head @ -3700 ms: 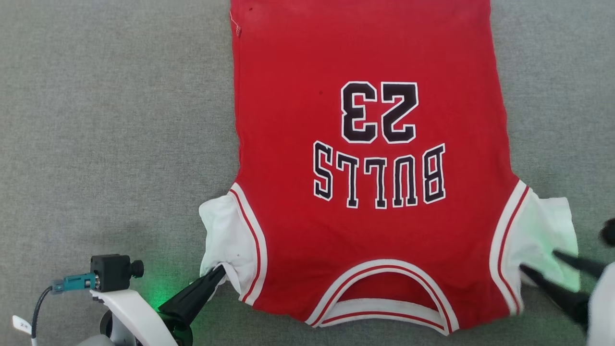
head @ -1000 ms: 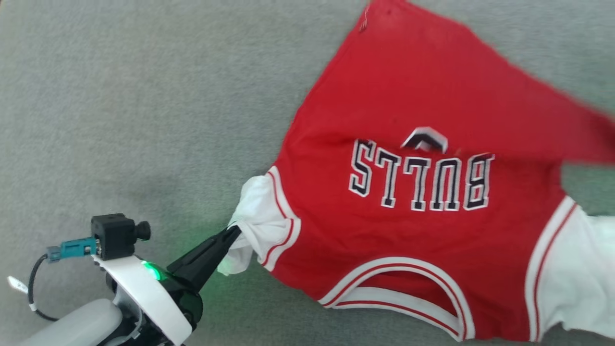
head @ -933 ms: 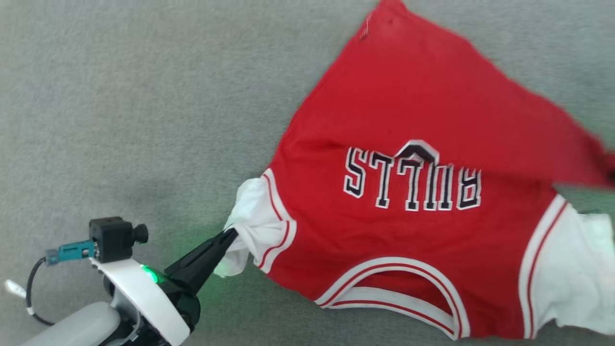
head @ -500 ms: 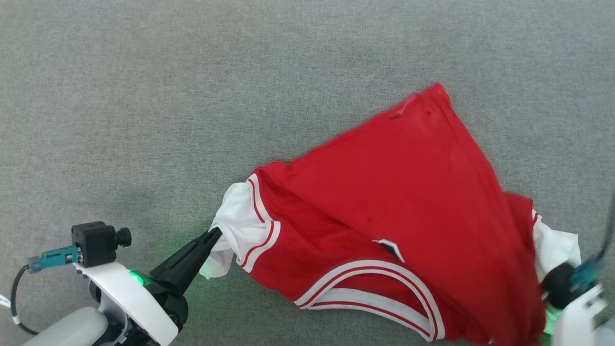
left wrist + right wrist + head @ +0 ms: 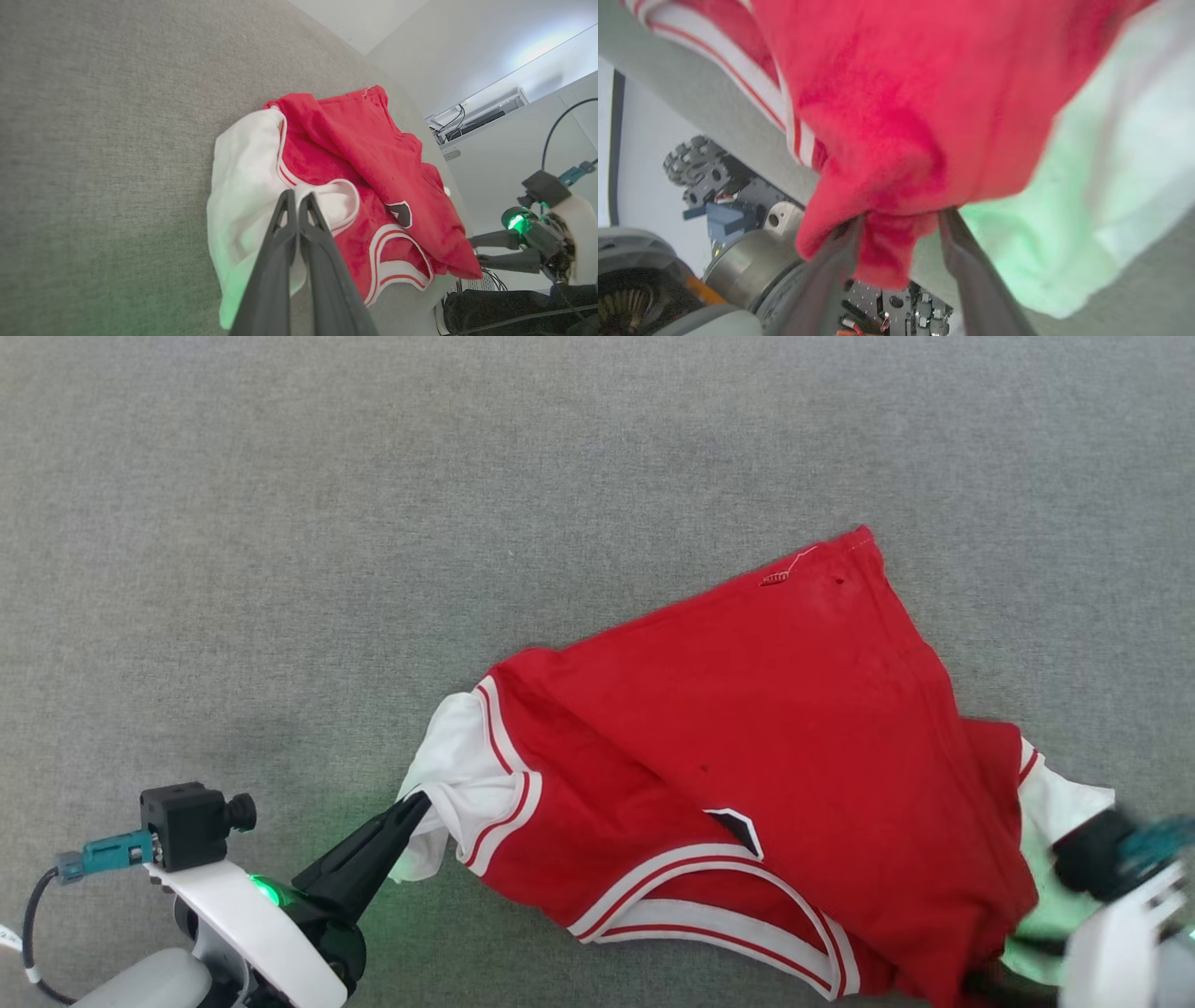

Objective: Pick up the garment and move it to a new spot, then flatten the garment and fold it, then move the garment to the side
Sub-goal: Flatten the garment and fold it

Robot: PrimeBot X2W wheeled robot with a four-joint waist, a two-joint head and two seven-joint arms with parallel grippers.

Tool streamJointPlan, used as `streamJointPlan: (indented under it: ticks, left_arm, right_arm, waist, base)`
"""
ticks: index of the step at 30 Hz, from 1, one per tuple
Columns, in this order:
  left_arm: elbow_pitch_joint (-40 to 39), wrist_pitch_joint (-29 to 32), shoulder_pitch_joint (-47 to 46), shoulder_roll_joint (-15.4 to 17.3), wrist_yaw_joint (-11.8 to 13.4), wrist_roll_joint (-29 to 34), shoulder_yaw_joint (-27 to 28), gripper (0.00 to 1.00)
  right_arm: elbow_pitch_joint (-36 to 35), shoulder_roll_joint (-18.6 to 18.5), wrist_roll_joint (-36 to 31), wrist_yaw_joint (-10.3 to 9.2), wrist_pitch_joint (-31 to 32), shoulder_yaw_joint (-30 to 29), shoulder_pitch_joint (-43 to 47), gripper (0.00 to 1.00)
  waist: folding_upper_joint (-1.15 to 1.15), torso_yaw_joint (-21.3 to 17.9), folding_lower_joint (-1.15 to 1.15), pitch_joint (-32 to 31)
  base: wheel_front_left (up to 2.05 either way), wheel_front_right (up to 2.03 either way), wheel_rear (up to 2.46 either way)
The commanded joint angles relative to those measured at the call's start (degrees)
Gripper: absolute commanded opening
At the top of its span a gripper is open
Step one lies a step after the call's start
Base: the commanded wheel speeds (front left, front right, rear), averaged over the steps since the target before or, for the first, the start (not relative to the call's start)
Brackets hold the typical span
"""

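**Left tool.** The left tool (image 5: 417,805) (image 5: 293,198) is closed narrow, its two dark fingers (image 5: 275,261) pressed together on a bunched fold of the garment's left white sleeve (image 5: 457,775) (image 5: 247,172). The fold is pinched at the fingertips. A green lamp (image 5: 268,892) glows on the wrist behind the tool and tints the sleeve end. A small black camera block (image 5: 187,821) with a teal connector (image 5: 103,854) sits on the wrist, on the side away from the garment.

**Right tool.** The right tool (image 5: 901,219) (image 5: 473,250) stands with its fingers (image 5: 971,275) spread apart. A hanging red fold of the garment lies in the gap between them and is not pinched. In the head view the wrist of this arm is blurred at the garment's right edge.

**Garment.** The garment (image 5: 747,709) (image 5: 373,154) (image 5: 887,93) lies on the grey table (image 5: 280,523). Its red body is folded diagonally over itself. The hem corner (image 5: 854,546), which carries a loose white thread, points away from the robot. The fold covers the print, leaving one small black-and-white piece (image 5: 738,826) exposed. The striped neck trim (image 5: 709,896) lies on the robot's side of the fold. The right white sleeve (image 5: 1060,803) protrudes from under the red layer beside the right wrist and is tinted green.
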Motion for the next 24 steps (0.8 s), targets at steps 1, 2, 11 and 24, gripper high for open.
streamJointPlan:
  ticks: [1, 2, 11, 24]
  left_arm:
    - [-0.1, -0.3, 1.0, -0.1, 0.2, 0.4, 0.6, 0.0]
    - [-0.2, -0.3, 1.2, -0.1, 0.2, 0.6, 0.8, 0.0]
    - [-1.3, -0.3, 0.4, -1.0, 0.2, 2.2, 0.9, 0.0]
    - [-0.4, 0.0, -3.5, -4.7, 0.2, 3.8, -0.3, 0.0]
  right_arm:
    - [-2.2, -0.3, 0.3, -0.01, -0.9, -2.2, -1.5, 1.0]
    - [-3.2, -0.3, 0.3, -0.01, -1.3, -3.8, -2.2, 1.0]
    - [-5.6, -2.3, 1.0, -0.01, -2.2, -10.8, -14.0, 1.0]
    - [21.1, -1.5, -6.2, -0.01, -5.7, 8.2, -44.7, 1.0]
  waist:
    - [0.0, -0.2, 0.0, -0.2]
    - [0.0, -0.3, 0.0, -0.2]
    - [0.0, 1.6, 0.0, 1.5]
    - [0.0, 6.6, 0.0, 8.0]
  base:
    - [0.0, 0.0, 0.0]
    - [0.0, 0.0, 0.0]
    - [0.0, 0.0, 0.0]
    - [0.0, 0.0, 0.0]
